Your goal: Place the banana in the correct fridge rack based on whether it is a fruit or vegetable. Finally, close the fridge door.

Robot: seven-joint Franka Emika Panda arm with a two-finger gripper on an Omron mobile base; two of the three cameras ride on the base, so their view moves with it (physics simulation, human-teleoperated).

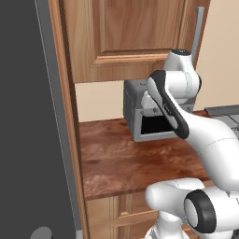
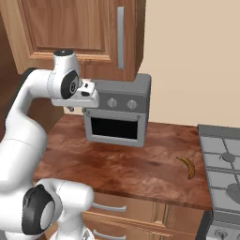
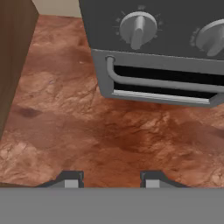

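Observation:
The banana (image 2: 188, 167), small, curved and yellow-brown, lies on the wooden counter (image 2: 117, 164) near its right end, just left of the stove. My gripper (image 3: 111, 178) hangs above the counter's left part, in front of the toaster oven and far to the left of the banana. Its two fingertips (image 3: 71, 177) stand apart with only bare counter between them, so it is open and holds nothing. In the right base view the hand (image 2: 77, 96) sits at the toaster oven's upper left corner. A tall dark grey panel (image 1: 28, 116) at the left looks like the fridge; its racks are hidden.
A grey toaster oven (image 2: 117, 115) with two knobs stands at the back of the counter. A gas stove (image 2: 222, 164) borders the counter's right end. Wooden wall cabinets (image 2: 79, 28) hang above, drawers sit below the counter edge.

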